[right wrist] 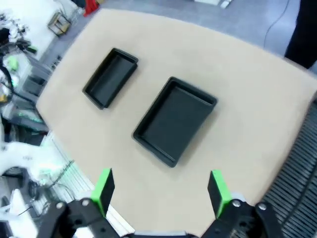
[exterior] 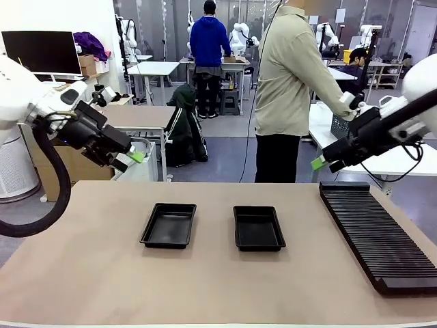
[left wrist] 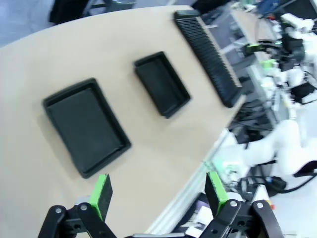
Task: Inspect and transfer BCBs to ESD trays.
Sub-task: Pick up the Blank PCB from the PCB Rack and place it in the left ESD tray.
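Two black ESD trays lie side by side mid-table, both with bare floors: the left tray (exterior: 168, 225) (left wrist: 86, 126) (right wrist: 110, 78) and the right tray (exterior: 258, 227) (left wrist: 162, 83) (right wrist: 174, 120). The BCBs are out of view. My left gripper (exterior: 133, 156) (left wrist: 158, 191) hangs open, high above the table's left edge, with nothing between its green pads. My right gripper (exterior: 319, 162) (right wrist: 161, 191) is raised at the right, above the far end of the rack, open and holding nothing.
A long black ribbed rack (exterior: 379, 232) (left wrist: 208, 49) (right wrist: 297, 173) runs along the table's right side. A person (exterior: 290, 89) in a beige jacket stands at the far side, turned away. Bare tan tabletop (exterior: 205, 287) surrounds the trays.
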